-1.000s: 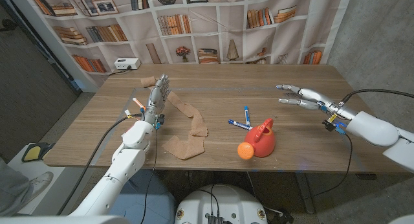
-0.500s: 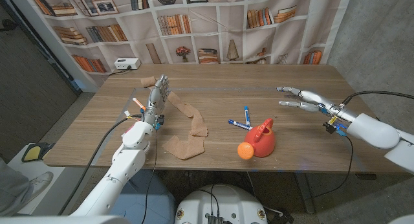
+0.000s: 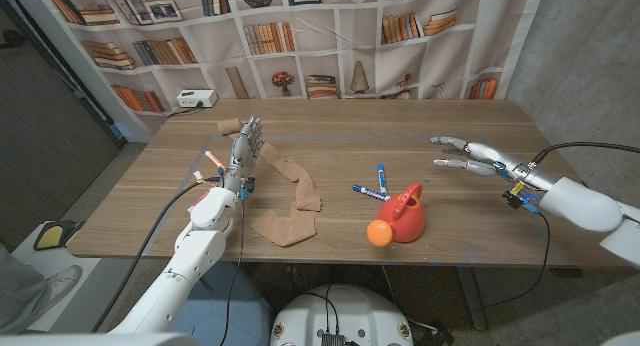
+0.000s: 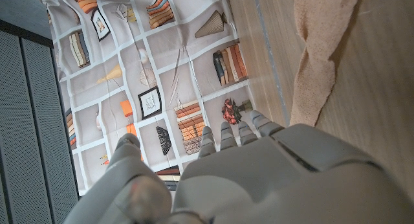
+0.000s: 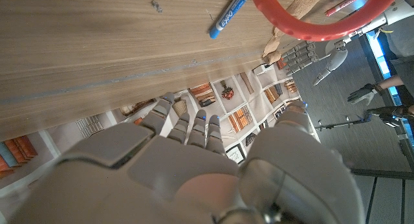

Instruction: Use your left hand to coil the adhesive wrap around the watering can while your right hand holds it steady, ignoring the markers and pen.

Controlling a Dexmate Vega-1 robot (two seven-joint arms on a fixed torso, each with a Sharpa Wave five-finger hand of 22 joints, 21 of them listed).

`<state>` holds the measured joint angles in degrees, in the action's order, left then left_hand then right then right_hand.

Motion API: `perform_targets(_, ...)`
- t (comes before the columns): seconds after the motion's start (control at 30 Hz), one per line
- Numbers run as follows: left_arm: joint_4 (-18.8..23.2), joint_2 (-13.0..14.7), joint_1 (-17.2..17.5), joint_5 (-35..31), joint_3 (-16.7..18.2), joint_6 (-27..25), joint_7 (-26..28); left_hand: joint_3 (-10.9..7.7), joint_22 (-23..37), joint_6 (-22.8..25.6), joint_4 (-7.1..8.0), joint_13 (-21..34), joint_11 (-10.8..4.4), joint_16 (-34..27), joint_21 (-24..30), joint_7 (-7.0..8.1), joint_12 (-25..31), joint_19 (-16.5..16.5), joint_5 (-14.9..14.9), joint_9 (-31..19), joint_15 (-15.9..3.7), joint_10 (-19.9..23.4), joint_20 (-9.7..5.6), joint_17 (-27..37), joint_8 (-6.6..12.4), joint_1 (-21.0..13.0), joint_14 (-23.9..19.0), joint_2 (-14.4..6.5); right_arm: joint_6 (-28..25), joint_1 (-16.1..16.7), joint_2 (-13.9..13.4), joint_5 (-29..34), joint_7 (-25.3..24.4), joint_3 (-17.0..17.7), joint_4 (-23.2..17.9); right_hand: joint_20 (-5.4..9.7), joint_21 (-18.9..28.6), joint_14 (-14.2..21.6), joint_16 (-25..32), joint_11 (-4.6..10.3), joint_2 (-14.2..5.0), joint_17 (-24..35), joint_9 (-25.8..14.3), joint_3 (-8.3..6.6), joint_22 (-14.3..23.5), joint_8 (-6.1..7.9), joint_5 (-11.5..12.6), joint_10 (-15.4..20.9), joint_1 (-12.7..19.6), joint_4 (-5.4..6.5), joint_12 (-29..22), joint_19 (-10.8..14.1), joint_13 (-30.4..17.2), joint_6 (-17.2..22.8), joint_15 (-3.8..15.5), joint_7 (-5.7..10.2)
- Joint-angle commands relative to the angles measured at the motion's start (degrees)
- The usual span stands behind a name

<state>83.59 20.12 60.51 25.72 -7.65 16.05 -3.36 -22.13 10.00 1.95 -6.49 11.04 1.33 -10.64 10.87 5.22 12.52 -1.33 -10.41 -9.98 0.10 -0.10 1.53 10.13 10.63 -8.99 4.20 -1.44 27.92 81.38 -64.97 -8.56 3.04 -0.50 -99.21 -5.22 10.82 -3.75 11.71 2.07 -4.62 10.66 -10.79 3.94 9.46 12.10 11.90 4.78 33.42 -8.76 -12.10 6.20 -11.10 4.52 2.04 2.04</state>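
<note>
Left robot hand (image 3: 243,146) hovers at 9 o'clock above the table (image 3: 330,136), fingers forward and apart, holding nothing; its side is just beside the upper end of the wrap (image 3: 290,201). The wrap is a tan strip lying loose from 10 o'clock down to a crumpled end near 7 o'clock; in the left wrist view it shows as a rumpled, frayed band (image 4: 320,52). It looks light and limp, probably clinging to itself, so a pinch at a free end seems the best hold. Two blue markers (image 3: 375,186) lie just left of the watering can (image 3: 402,214), which sits at 6 o'clock: red, with an orange rose and a hoop handle (image 5: 317,17). It appears to be thin plastic, light and smooth, likely to slide or tip unless steadied at the body or handle. Right robot hand (image 3: 470,153) hovers at 3 o'clock, fingers spread and extended, holding nothing, well apart from the can. The table is bare wood; a bookshelf-printed curtain (image 3: 330,41) hangs behind.
</note>
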Motion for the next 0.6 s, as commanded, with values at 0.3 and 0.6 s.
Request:
perform_targets(0.3, 0.56, -0.28, 0.06, -0.22, -0.22, -0.61, -0.02, -0.04, 0.11, 0.15, -0.24, 0.26, 0.08, 0.02, 0.27, 0.01, 0.04, 0.08, -0.10, -0.29, 0.19, 0.42, 0.38, 0.19, 0.20, 0.10, -0.01, -0.44, -0.20, 2.14, -0.97, 0.23, 0.68, 1.53, 0.41, -0.01, -0.10, 0.06, -0.02, 0.35, 0.12, 0.20, -0.16, -0.57, 0.17, -0.09, 0.10, 0.57, 0.74, -0.08, 0.03, 0.27, -0.20, 0.39, 2.60, 0.20)
perform_targets(0.6, 0.37, -0.65, -0.27, -0.30, -0.60, -0.53, -0.23, -0.03, 0.11, 0.18, -0.27, 0.27, 0.25, 0.02, 0.27, -0.02, 0.04, 0.08, -0.09, -0.29, 0.22, 0.47, 0.40, 0.19, 0.19, 0.11, 0.01, -0.45, -0.49, 2.22, -1.20, 0.27, 1.40, 1.39, 0.60, -0.05, -0.09, 0.07, -0.04, 0.44, 0.24, 0.20, -0.16, -0.61, 0.17, -0.13, 0.12, 0.55, 0.86, -0.04, 0.10, 0.34, -0.21, 0.43, 2.68, 0.25)
